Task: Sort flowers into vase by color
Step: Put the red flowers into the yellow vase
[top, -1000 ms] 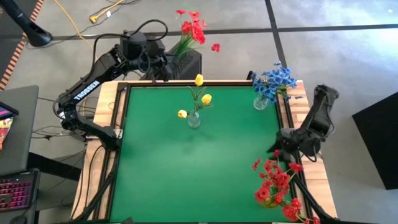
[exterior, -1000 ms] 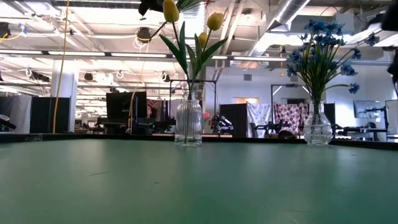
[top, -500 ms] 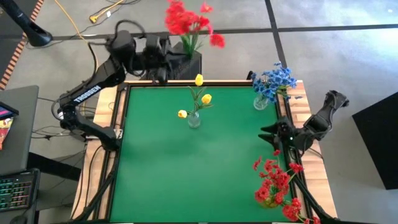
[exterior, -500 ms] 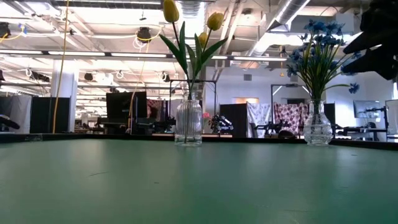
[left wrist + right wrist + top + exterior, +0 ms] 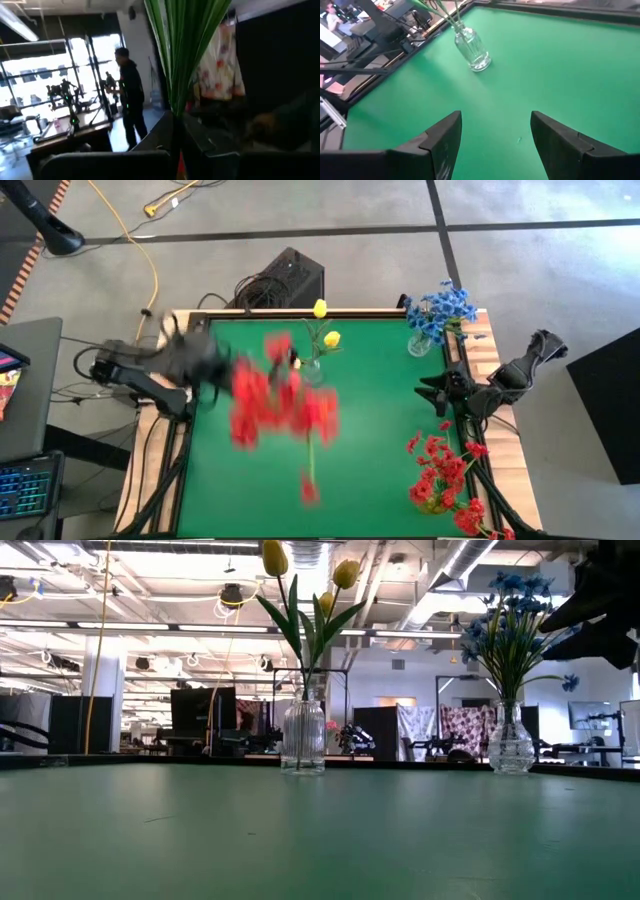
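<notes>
My left arm [image 5: 190, 360] shows as a blur over the table's left side. It carries a bunch of red flowers [image 5: 285, 400] above the green table, near the glass vase of yellow tulips [image 5: 312, 370]. In the left wrist view, green stems and leaves [image 5: 185, 55] rise out of my left gripper [image 5: 175, 132]. My right gripper [image 5: 432, 393] hangs open at the table's right edge, pointing toward the tulip vase [image 5: 472, 47]. Blue flowers stand in a second glass vase [image 5: 425, 340] at the far right corner. More red flowers stand at the near right corner. My left gripper is shut on the red bunch's green stems [image 5: 175, 107], several gathered together, and they stand up out from between the fingers. The bunch is lifted clear of the table. Blur hides how far along the stems the hold sits.
A black box with cables [image 5: 290, 275] stands on the floor behind the table's far edge. The wooden frame [image 5: 490, 380] borders the green surface. Bare green mat [image 5: 370, 430] lies between the tulip vase and the standing red flowers. A person [image 5: 130, 95] stands in the room beyond.
My left gripper has lifted the red bunch up from beside the black box behind the far edge. It has then swung the bunch fast toward the near side, out over the table's left-middle. My right gripper has moved a little toward the far edge.
</notes>
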Controlling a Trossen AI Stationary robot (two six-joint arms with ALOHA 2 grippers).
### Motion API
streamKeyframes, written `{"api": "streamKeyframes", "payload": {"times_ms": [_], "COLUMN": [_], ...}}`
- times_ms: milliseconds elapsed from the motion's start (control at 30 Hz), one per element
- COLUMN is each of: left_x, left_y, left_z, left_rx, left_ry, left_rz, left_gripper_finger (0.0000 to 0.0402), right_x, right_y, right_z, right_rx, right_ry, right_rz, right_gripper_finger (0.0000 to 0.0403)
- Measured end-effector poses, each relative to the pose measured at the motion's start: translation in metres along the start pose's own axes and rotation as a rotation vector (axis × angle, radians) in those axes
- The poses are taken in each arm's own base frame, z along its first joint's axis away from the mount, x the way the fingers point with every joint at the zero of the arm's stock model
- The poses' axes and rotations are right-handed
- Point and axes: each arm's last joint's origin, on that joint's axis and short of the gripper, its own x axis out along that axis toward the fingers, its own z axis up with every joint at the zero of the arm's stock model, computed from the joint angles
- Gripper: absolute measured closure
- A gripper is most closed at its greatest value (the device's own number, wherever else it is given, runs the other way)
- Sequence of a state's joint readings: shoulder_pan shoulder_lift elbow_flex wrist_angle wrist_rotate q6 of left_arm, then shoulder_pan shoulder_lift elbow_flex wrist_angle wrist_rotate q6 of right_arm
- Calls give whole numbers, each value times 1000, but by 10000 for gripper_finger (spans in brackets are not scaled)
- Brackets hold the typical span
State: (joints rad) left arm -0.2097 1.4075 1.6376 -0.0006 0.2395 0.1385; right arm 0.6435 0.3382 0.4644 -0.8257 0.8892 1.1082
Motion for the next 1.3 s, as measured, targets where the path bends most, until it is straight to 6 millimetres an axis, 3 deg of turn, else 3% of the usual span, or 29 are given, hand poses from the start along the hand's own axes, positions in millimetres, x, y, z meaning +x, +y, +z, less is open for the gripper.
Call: {"api": "streamKeyframes", "payload": {"times_ms": [133,267,467,567,667,800,967,1100,1300], "left_x": [14,11,-7,-2,21,67,124,166,215], "left_y": [-54,-91,-135,-151,-161,-165,-155,-137,-115], "left_z": [-37,-97,-191,-228,-260,-288,-314,-323,-332], "left_rx": [43,-36,-133,-144,-138,-116,-51,-13,19], "left_ry": [62,-7,-261,-343,-312,-318,-381,-400,-225], "left_rz": [28,68,48,59,60,68,57,12,-61], "left_gripper_finger": [401,401,401,401,401,401,401,401,401], "right_x": [0,0,-1,-1,-1,-1,-1,-1,-1], "right_y": [0,-1,-1,0,1,1,1,2,2], "right_z": [1,3,3,3,3,3,3,3,2], "right_rx": [-40,-67,-78,-57,-31,-26,-21,-13,-17], "right_ry": [-33,-104,-127,-127,-128,-123,-114,-102,-73], "right_rz": [-17,-51,-56,-46,-42,-36,-30,-23,-10], "right_gripper_finger": [138,138,138,138,138,138,138,138,138]}}
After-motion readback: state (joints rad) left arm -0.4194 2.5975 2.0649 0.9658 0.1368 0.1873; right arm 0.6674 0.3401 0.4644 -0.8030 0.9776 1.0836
